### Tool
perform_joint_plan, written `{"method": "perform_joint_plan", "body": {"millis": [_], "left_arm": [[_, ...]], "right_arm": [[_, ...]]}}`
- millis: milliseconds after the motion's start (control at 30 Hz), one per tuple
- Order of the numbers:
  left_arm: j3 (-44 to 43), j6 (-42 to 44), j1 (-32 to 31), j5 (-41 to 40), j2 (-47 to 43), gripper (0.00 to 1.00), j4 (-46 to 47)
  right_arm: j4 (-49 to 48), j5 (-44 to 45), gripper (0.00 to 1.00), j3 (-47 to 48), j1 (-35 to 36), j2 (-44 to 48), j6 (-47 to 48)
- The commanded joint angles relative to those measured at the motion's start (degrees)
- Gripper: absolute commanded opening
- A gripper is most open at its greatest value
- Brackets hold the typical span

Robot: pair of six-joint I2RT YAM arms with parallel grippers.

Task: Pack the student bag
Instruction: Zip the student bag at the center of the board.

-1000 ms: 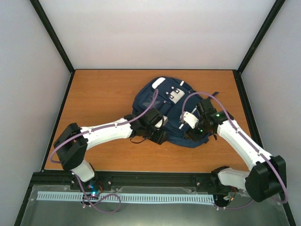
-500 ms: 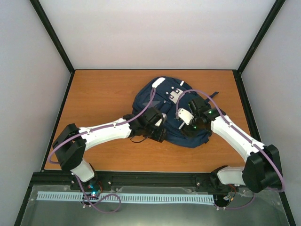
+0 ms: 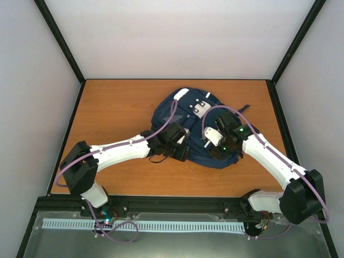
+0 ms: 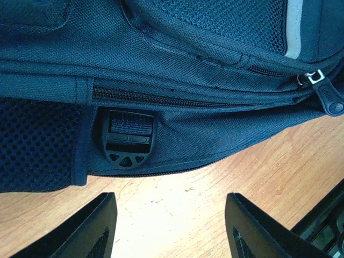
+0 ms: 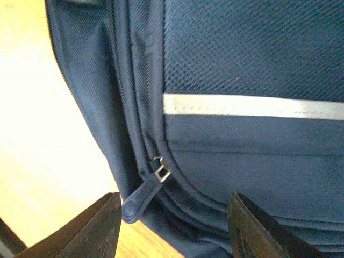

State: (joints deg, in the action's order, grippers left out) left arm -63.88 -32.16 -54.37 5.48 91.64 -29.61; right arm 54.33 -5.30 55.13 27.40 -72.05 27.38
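Lying flat: coarse-woven navy student bag (image 3: 165,110); left pincer (image 4: 169,217), right pincer (image 5: 174,217) both released.

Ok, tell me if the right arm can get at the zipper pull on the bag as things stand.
Probably yes. The zipper pull hangs free at the edge of the student bag, just ahead of the open right fingers, with nothing between them.

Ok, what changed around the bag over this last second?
The right gripper barely moved over the student bag. Its open fingers now sit either side of a zipper pull without gripping it. The left gripper barely moved along the bag's near side, fingers open. Nothing was taken hold of or let go. The bag stayed put on the table.
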Motion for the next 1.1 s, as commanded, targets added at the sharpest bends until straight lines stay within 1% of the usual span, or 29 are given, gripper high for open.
{"method": "perform_joint_plan", "body": {"millis": [0,200,367,633,833,933,1067], "left_arm": [[-0.61,-0.94,0.45,-1.43,-1.97,0.58,-0.28],[-0.98,-1.45,0.40,-1.09,-1.52,0.58,-0.28],[-1.07,-1.61,0.41,-1.16,-2.02,0.58,-0.61],[-0.46,-1.43,0.42,-1.78,-2.37,0.58,-0.72],[-0.20,-1.33,0.40,-2.12,-2.48,0.58,-0.76],[-0.11,-1.19,0.40,-2.56,-2.56,0.58,-1.03],[0.07,-1.23,0.45,-2.73,-2.63,0.58,-0.99]], "right_arm": [[4.61,-2.90,0.56,0.88,0.55,-0.34,1.00],[2.72,-3.48,0.51,1.65,0.64,-4.38,1.39],[2.17,-3.80,0.42,2.75,0.64,-8.24,0.70],[2.51,-1.59,0.35,2.35,0.64,-8.32,-0.21],[4.43,-2.08,0.36,1.81,0.64,-7.14,-0.05],[5.04,-2.08,0.42,1.15,0.64,-6.45,0.13],[6.38,-2.74,0.42,0.58,0.62,-5.85,0.49]]}}
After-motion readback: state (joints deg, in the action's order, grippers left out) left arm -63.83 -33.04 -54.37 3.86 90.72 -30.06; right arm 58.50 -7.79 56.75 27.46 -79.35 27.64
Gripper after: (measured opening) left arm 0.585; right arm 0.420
